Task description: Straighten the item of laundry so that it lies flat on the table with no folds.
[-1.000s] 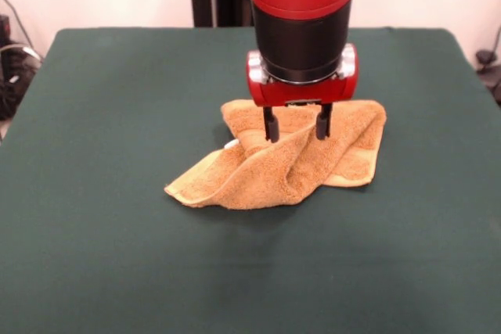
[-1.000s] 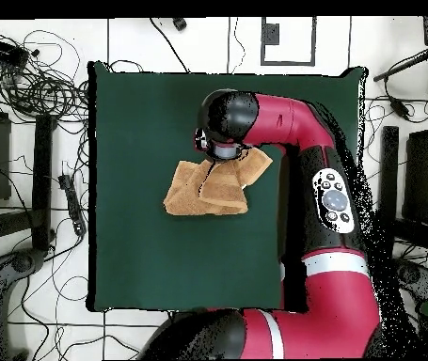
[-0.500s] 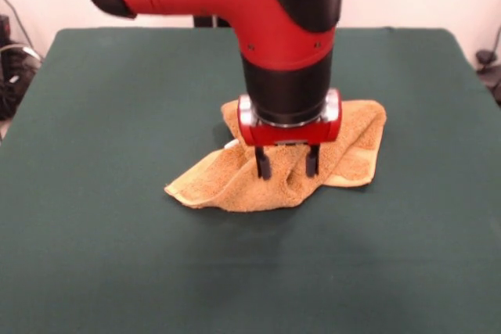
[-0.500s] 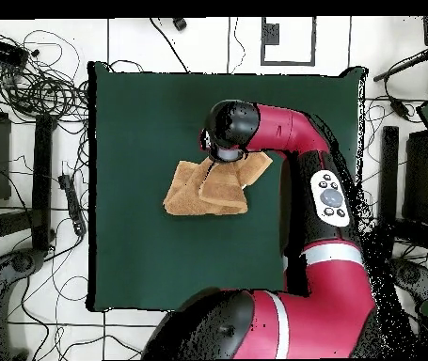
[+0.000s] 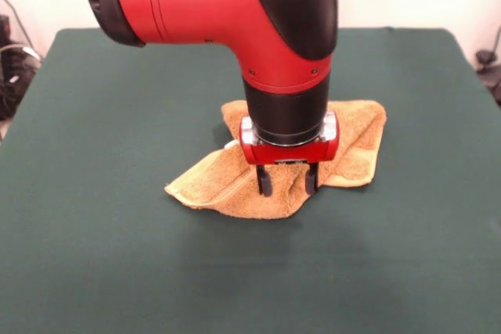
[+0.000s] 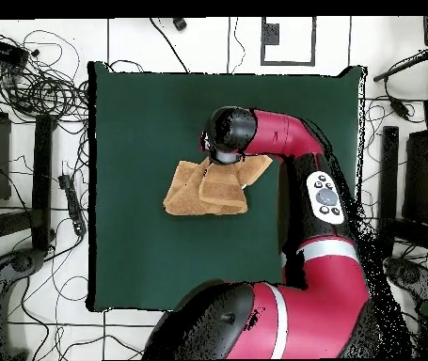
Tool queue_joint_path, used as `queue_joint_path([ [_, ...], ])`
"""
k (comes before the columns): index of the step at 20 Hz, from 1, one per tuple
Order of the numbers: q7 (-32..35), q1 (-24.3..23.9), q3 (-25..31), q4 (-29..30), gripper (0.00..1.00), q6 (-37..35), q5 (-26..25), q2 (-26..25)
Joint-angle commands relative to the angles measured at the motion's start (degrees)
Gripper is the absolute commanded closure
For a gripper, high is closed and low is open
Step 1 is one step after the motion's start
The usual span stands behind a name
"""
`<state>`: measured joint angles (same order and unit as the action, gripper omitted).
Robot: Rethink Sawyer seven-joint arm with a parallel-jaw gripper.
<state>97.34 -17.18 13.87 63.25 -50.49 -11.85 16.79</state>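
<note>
Straddling a raised ridge of cloth, the claw (image 5: 288, 183) stands with its two fingers (image 5: 264, 184) spread apart and their tips down at the towel (image 5: 227, 184), one on either side of the fold. Nothing is pinched between them yet as far as the front view shows; I read this as the instant before a grasp.

The task looks barely begun. The towel is bunched and doubled over: directly under and behind the claw the cloth is layered, one flap runs out to a point at the picture's left of the claw, and another part spreads to its right and behind. A small white tag (image 5: 231, 145) peeks out just left of the wrist. From above, the arm (image 6: 283, 132) covers part of the towel (image 6: 189, 188), which shows as an uneven folded shape, not a flat rectangle. All of the unfolding is left, by my judgement.

Room is no trouble. The table (image 5: 117, 271) lies open on every side of the claw, with its edges well away from the towel, so a lifted layer could be drawn outward in any direction without nearing an edge. The bulky wrist sits low over the cloth, hiding what lies beneath it.
</note>
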Motion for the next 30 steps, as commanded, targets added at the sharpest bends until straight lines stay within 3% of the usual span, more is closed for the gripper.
queue_joint_path([
  [1,5.62,0.65,0.01,5.31,0.00,1.66,0.27,1.07],
  [30,5.91,0.71,-0.46,6.44,0.00,1.03,1.22,2.65],
])
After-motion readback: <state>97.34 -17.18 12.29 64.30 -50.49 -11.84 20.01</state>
